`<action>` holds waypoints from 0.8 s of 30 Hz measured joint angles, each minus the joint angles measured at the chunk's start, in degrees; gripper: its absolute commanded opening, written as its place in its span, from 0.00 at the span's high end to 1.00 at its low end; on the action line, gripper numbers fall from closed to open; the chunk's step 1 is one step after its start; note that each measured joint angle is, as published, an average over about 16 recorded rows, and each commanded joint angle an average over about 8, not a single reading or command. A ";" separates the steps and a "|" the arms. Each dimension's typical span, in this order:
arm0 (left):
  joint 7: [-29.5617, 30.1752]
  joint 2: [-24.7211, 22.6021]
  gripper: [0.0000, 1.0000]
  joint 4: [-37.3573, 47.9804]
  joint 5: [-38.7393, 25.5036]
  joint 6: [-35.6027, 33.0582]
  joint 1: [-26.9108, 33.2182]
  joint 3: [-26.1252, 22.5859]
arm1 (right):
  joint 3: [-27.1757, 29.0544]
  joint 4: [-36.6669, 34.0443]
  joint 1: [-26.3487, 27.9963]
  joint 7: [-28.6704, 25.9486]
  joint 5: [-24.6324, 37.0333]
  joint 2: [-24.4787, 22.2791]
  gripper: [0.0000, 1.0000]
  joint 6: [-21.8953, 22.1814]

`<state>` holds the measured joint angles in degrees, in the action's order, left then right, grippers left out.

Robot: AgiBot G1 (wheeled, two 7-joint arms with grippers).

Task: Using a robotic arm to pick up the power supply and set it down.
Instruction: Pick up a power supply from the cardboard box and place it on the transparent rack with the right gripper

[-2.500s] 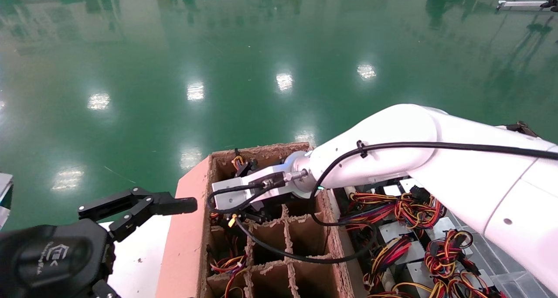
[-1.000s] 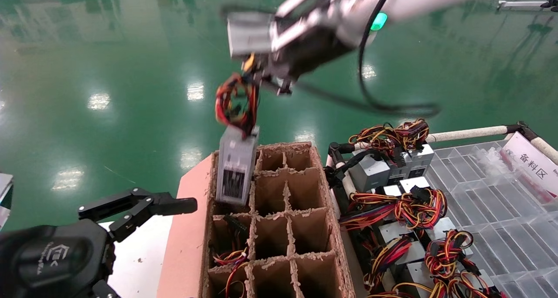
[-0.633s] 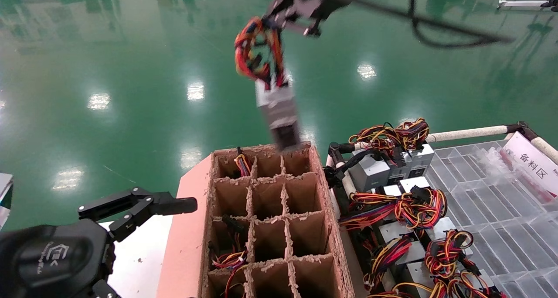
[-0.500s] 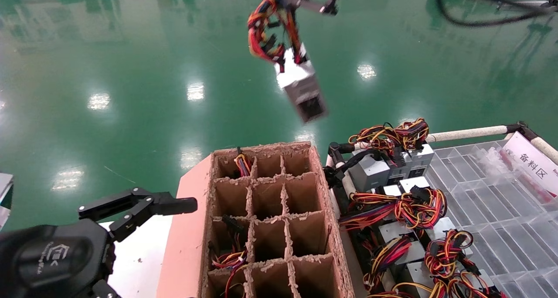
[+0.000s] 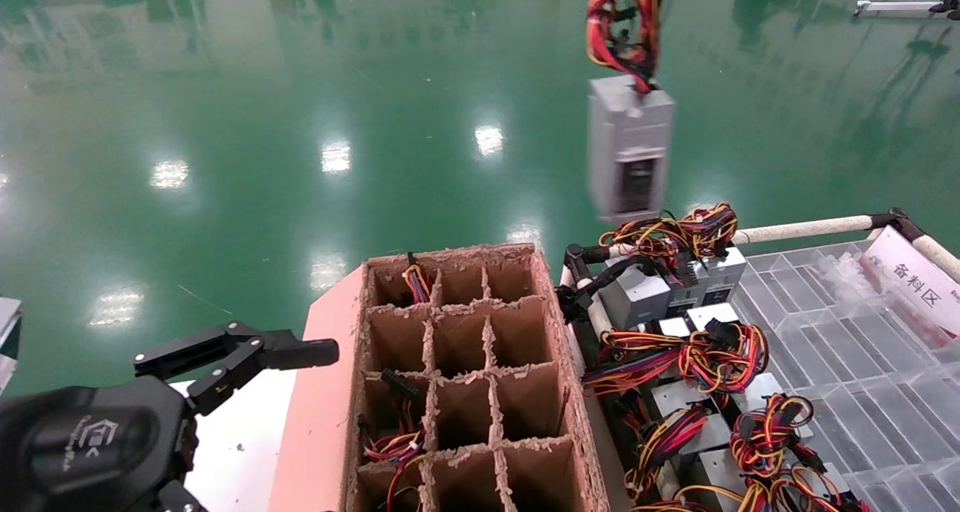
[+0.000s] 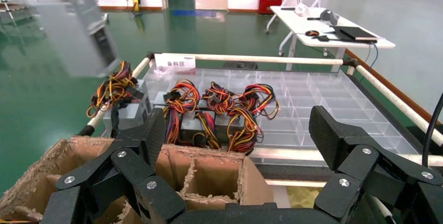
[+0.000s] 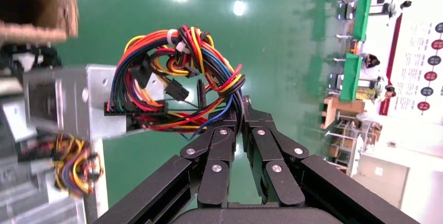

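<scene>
The power supply (image 5: pixel 628 148), a silver-grey box, hangs in the air from its looped red, orange, yellow and black wires (image 5: pixel 622 28). It is above the far left end of the clear tray (image 5: pixel 862 362). My right gripper (image 7: pixel 241 104) is shut on the wire bundle (image 7: pixel 177 78), and the box (image 7: pixel 73 101) dangles beyond it. In the head view the robotic arm is almost entirely past the top edge. The left wrist view shows the box (image 6: pixel 78 33) blurred and high. My left gripper (image 5: pixel 240 354) stays parked and open beside the cardboard box.
A cardboard box (image 5: pixel 450 377) with divider cells stands in the near middle; some cells hold wires. Right of it, the tray holds several more wired supplies (image 5: pixel 675 354) and a white label (image 5: pixel 919 283). A railing (image 5: pixel 810 229) edges the tray. Green floor lies beyond.
My right gripper pulled the power supply up out of the left cell in the box's second row from the far end by its wires. It then swung the supply right, from above the box to above the tray's far end.
</scene>
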<state>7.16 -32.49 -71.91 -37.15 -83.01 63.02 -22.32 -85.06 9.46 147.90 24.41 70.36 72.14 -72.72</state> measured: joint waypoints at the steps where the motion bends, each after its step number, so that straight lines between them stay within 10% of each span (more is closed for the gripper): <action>1: 0.00 0.00 0.00 0.00 0.00 0.00 0.00 0.00 | -0.07 -0.50 0.09 0.76 0.13 -0.36 1.00 -0.21; 24: 0.00 0.00 0.00 0.00 0.00 0.00 0.00 -0.01 | -2.40 -6.76 2.84 14.21 3.50 -10.95 1.00 -11.39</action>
<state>7.15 -32.49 -71.91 -37.15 -83.00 63.03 -22.32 -87.46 2.70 150.74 38.62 73.86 61.19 -84.11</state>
